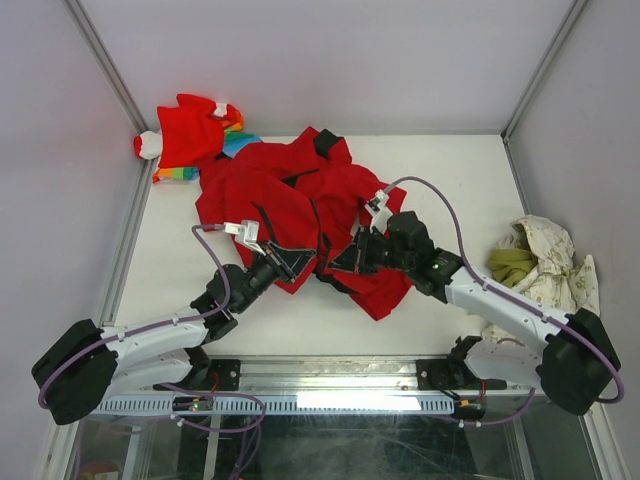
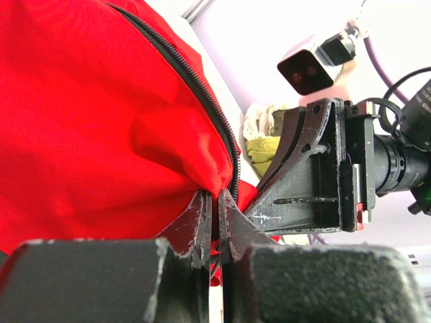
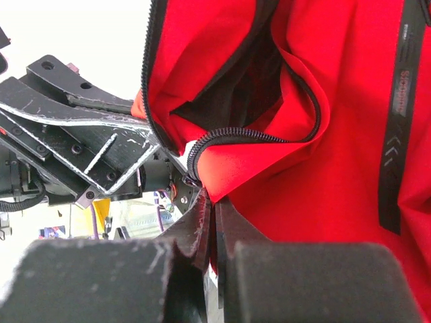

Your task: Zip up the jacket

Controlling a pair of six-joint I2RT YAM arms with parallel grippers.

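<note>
Left gripper [image 2: 215, 202] and right gripper [image 3: 212, 205] each clenched on jacket [image 1: 240, 195] hem, mid-table, facing each other. Zipper [image 3: 236, 132] halves apart, front gaping; zipping judged not yet begun.

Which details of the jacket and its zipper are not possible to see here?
- Top view: the lower end of the jacket front, hidden under the left claw and right claw.
- Left wrist view: the zipper end, covered by the shut claw's fingers.
- Right wrist view: lettering on the dark strip, too small to read.
</note>
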